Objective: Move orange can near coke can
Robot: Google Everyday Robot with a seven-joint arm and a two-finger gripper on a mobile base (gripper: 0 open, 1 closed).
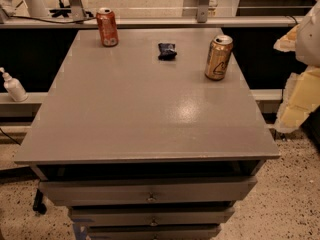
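Hand (pixel 299 96) (far right) hangs apart from orange can (pixel 218 57).

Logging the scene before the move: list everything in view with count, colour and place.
coke can: one, red-orange, far left of the table top, upright
orange can: one, golden-orange, far right of the table top, upright
packet: one, dark blue, between the two cans
table: one, grey, centre, drawers below
pump bottle: one, white, on a ledge left of the table
gripper: one, cream-yellow, right edge of view, off the table, apart from the orange can
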